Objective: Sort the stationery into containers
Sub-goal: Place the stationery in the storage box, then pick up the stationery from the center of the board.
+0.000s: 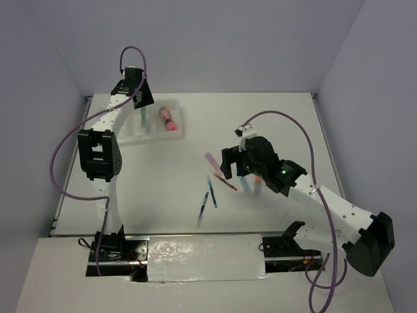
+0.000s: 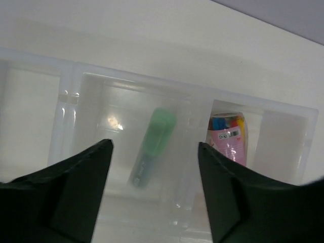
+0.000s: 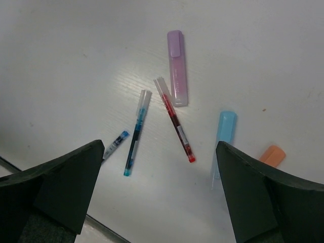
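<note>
The three joined translucent bins (image 1: 155,135) stand at the back left. A green highlighter (image 2: 153,145) lies in the middle bin (image 2: 76,96), and the pink tube (image 2: 228,137) lies in the right one. My left gripper (image 2: 155,147) hovers above the middle bin, open and empty; in the top view (image 1: 139,98) it points down. My right gripper (image 3: 159,147) is open and empty above loose items: a lilac highlighter (image 3: 177,68), a red pen (image 3: 174,119), a blue pen (image 3: 135,132), a blue highlighter (image 3: 225,134) and an orange cap (image 3: 273,155).
A second, shorter-looking blue pen (image 3: 115,144) lies left of the first. In the top view the loose stationery sits mid-table around (image 1: 212,194), partly under the right arm. The left bin shows nothing inside. The table's front edge (image 3: 30,174) is near.
</note>
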Tool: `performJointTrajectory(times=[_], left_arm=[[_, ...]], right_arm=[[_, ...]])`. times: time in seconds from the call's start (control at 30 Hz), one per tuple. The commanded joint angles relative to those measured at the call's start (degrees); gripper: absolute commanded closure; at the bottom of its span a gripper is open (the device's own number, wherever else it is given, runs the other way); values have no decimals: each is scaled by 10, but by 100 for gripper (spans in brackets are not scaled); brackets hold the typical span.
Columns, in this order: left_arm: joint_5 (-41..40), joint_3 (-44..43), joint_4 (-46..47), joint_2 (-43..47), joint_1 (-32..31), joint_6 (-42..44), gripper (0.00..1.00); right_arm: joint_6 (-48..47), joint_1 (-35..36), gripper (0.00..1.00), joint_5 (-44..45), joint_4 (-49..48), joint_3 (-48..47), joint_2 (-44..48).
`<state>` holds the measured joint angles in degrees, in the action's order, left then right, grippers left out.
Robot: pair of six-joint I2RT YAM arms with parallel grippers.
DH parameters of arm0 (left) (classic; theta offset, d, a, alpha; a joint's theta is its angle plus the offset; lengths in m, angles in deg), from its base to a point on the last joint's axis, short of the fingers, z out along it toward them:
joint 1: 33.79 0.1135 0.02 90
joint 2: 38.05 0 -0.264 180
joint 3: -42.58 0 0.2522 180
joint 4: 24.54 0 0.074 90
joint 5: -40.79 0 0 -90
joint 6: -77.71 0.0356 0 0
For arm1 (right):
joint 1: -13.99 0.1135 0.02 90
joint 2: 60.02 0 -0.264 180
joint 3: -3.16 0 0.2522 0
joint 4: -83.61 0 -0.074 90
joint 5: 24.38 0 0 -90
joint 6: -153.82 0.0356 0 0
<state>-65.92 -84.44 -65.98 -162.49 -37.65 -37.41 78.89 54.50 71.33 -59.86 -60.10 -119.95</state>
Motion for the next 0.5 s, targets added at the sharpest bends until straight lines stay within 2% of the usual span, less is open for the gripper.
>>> performJointTrajectory(times=[0.0,0.07,0.13,0.17,0.23,0.27,0.33,0.47], left_arm=[[-17,-16,0,-6,4,-2,14],[-25,-32,-18,0,6,-5,1],[-26,-67,-63,13,8,-12,1],[-27,-77,-77,22,8,-17,1],[-18,-84,-109,70,8,-21,1],[-7,-72,-113,91,8,-24,1],[28,-41,-117,175,8,-26,1],[91,126,-71,335,8,-4,1]], right_arm=[[-20,3,0,21,-22,-28,-63],[-24,3,3,32,-33,-51,-133],[-29,2,9,54,-43,-90,-220],[-29,2,20,61,-46,-108,-250],[-36,1,29,63,-46,-144,-308],[-37,1,35,66,-40,-181,-360],[-41,0,38,75,-36,-226,-403],[-36,-22,43,69,-31,-262,-467]])
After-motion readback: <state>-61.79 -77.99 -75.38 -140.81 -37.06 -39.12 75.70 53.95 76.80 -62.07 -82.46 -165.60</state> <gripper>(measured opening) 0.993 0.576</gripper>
